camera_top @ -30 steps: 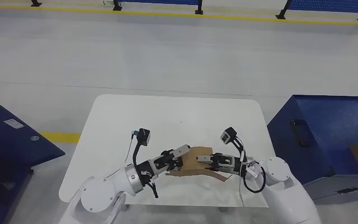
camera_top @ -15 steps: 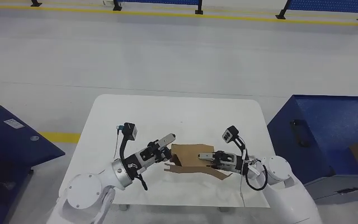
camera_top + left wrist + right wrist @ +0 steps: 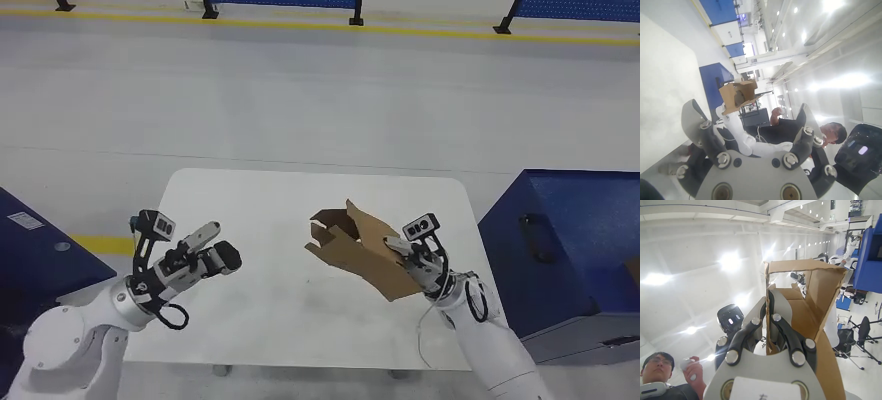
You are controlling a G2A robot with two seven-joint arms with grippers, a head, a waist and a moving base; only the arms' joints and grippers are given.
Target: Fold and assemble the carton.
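Status: the carton is off the table, held in the air over its right half. It's tilted, with the open end toward the left arm. It's only partly squared up. The end flaps are loose, nothing tucked.

Right gripper: clamped on the carton, with one wall sandwiched between the two fingers. One finger is inside the box, one outside.
Left gripper: jaws spread wide, nothing in them. It's well apart from the carton, over the left side of the table.

Handling, my read:
- It's corrugated board, so light. Weight isn't your problem, racking is.
- It's stiff across a panel and floppy at every crease. On a one-wall pinch the body can parallelogram or swing as you reorient.
- It's hollow, so don't squeeze across the open box or it'll collapse. Pinch single walls only.
- The cut edges look ragged. A hard pull on a flap could tear it at the score.
- The surface is matte, so the grip should hold without much force.

Where to grab with the left: take the wall opposite the right pinch, close to a corner crease, fingers straddling the rim. Avoid flap tips, they just hinge away. Fold flaps by pushing near the score line, with the box braced on the table rather than in the air.
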